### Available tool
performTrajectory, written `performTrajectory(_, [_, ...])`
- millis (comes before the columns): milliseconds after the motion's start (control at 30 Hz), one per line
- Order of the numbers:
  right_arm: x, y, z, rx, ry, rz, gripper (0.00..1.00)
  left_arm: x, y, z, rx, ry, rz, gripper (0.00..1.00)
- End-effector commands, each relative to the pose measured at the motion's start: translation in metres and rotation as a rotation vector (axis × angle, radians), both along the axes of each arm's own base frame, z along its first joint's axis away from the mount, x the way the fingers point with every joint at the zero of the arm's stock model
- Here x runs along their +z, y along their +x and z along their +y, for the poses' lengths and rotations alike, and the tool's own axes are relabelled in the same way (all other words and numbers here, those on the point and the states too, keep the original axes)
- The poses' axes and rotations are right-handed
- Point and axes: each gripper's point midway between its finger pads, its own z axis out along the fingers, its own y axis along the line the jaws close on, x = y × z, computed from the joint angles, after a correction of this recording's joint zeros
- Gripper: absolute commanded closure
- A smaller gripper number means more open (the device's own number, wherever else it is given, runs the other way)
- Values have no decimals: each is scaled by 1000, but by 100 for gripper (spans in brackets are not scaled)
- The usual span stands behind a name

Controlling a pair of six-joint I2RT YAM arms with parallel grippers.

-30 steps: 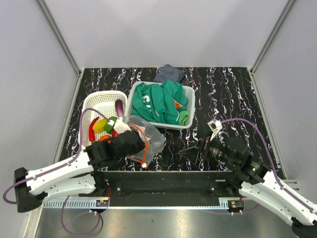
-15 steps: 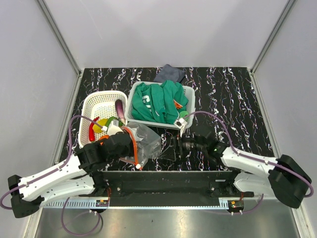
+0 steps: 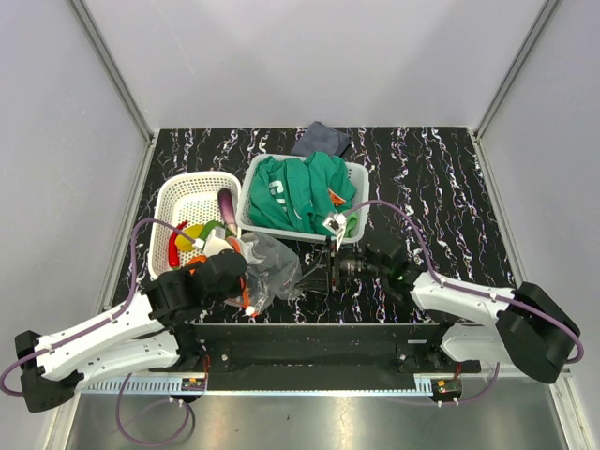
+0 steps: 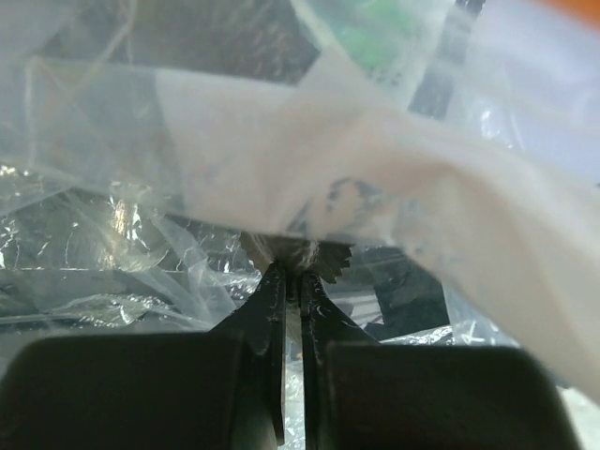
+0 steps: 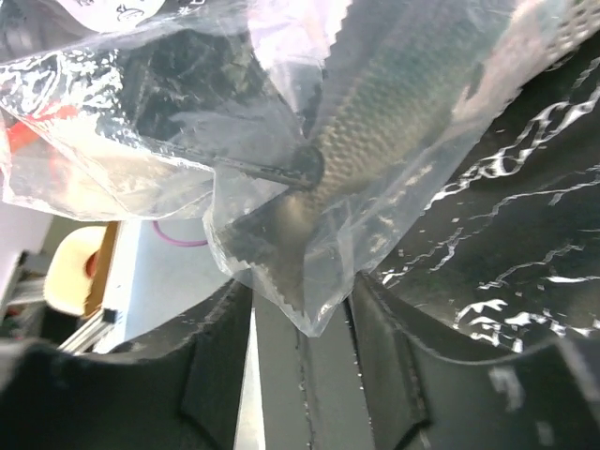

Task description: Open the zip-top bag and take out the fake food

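While looking down from above, can pick out the zip-top bag point(image 3: 274, 265) held up crumpled above the black marbled table point(image 3: 441, 187), near the front edge, between the two arms and just in front of two baskets. Along its left end, beside the left wrist, the orange-red zip strip point(image 3: 244, 292). Contents, if any, impossible to make out.

In the left wrist view, the left gripper point(image 4: 292, 272) clenched tight, no gap at the tips, nipping a fold of the clear film with a saw-toothed edge just above. Rest of the plastic draped close across the lens, blurred.

In the right wrist view, the right gripper point(image 5: 300, 291) parted, with the bag's saw-toothed corner poking down between the two fingers point(image 5: 220, 375). Film not squeezed flat, so no real grip there. Something orange-red behind the film at far left, too blurred to name.

Heaped in the white perforated basket point(image 3: 178, 187) behind the left arm, the fake food point(image 3: 199, 242): long red chili point(image 3: 174, 251), yellow piece point(image 3: 192, 234), green piece point(image 3: 213, 228), purple aubergine point(image 3: 228, 203) at the right rim. To its right, a second white basket point(image 3: 361, 183) stuffed with a green garment point(image 3: 300, 192). Behind that, a dark folded cloth point(image 3: 322, 139) on the tabletop.
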Motion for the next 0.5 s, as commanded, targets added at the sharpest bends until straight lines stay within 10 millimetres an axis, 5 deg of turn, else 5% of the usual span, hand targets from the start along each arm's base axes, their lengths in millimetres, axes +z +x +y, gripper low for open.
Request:
performTrajectory(0, [24,-9,11,95,99,-36,50,15,5,-4,7,-41,-32,100])
performTrajectory(200, [6,-12,9,90,87,33,100,22,10,0,24,-40,-72,100])
performTrajectory(467, [-26,-24,-19,11,1,82,100,31,18,10,54,-15,-151,100])
